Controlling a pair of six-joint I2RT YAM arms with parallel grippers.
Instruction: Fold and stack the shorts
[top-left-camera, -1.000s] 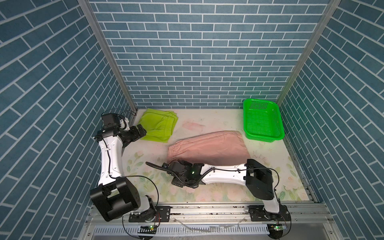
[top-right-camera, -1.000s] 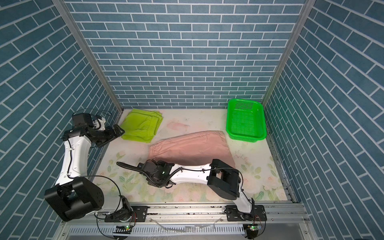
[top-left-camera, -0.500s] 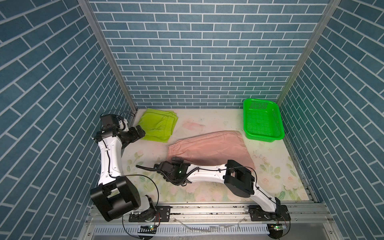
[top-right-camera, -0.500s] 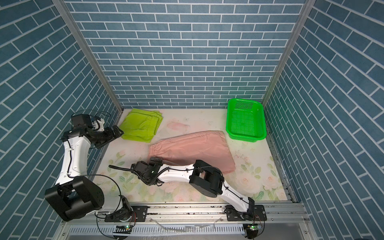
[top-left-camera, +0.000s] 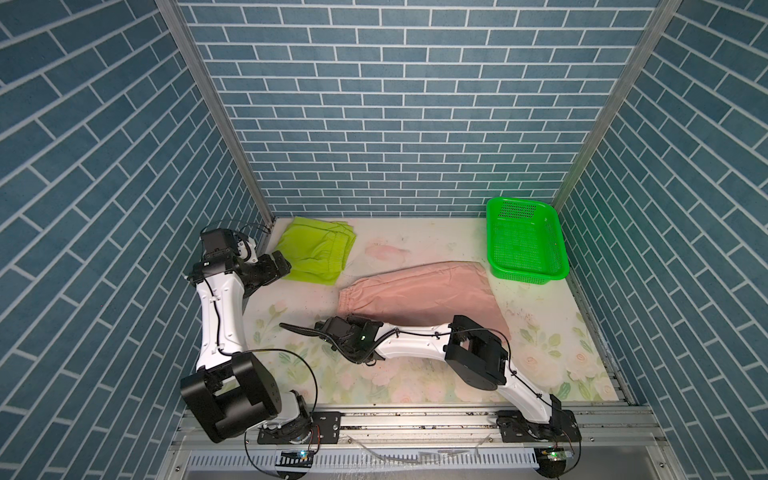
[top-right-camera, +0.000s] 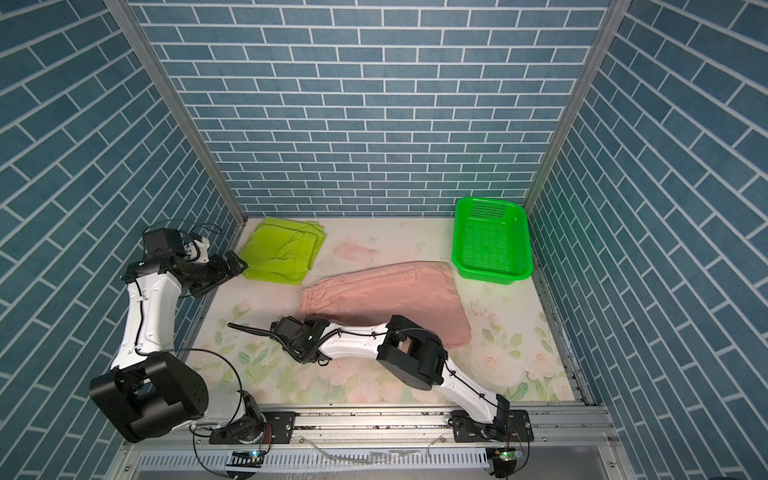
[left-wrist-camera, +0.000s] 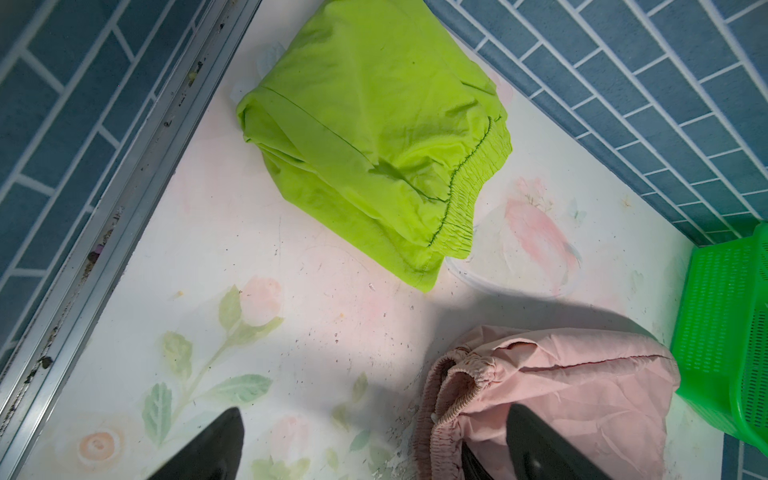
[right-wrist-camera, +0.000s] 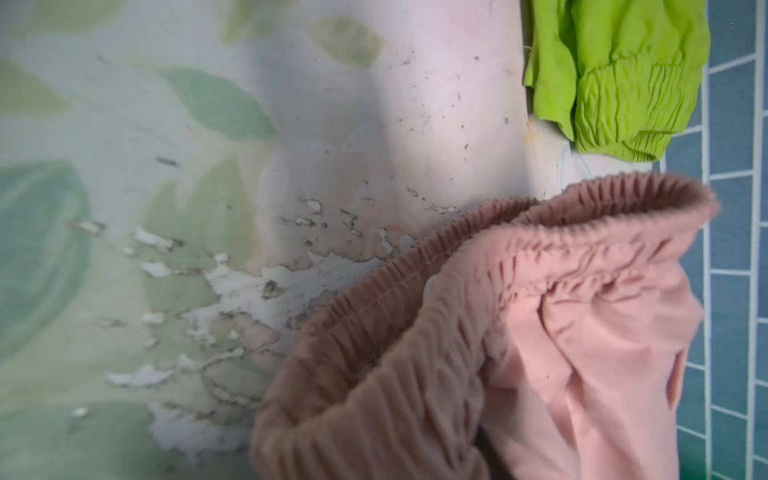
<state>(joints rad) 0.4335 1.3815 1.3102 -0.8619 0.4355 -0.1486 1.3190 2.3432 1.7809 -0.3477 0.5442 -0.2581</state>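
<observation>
The pink shorts lie flat mid-table, gathered waistband toward the left. My right gripper sits at the waistband's near corner. In the right wrist view the waistband is bunched up and raised over the jaws, hiding the fingers; the gripper looks shut on it. The lime-green shorts lie folded in the back left corner. My left gripper hovers open beside their left edge, with nothing between its fingers.
A bright green perforated basket stands at the back right, just beyond the pink shorts. Blue brick walls close in three sides. A metal rail runs along the front edge. The floral table cover is worn.
The right arm swung its elbow leftward and its gripper edged up to the pink waistband's near corner, jaws closing there. The left arm has hardly moved.
</observation>
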